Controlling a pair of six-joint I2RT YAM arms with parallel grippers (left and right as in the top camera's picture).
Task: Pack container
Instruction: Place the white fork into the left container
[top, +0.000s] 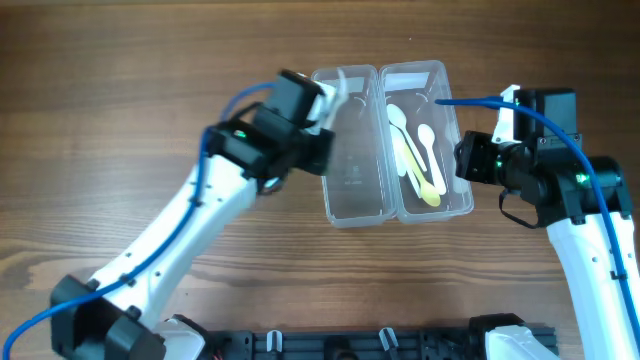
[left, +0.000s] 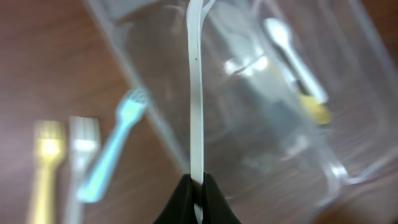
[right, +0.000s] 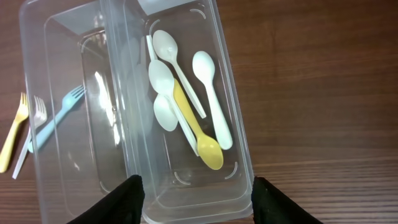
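The left gripper (left: 198, 190) is clamped tight on a slim white plastic utensil handle (left: 196, 93) pointing toward twelve o'clock. The right gripper (right: 199, 190) is spread wide, held in the air to the right of the clear plastic container (right: 241, 152).

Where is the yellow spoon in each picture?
Overhead: yellow spoon lies in the right half of the clear box, right of middle.
Left wrist: blurry, upper right, inside the clear box.
Right wrist: centre, among white spoons.
Shared landmark: the clear box.
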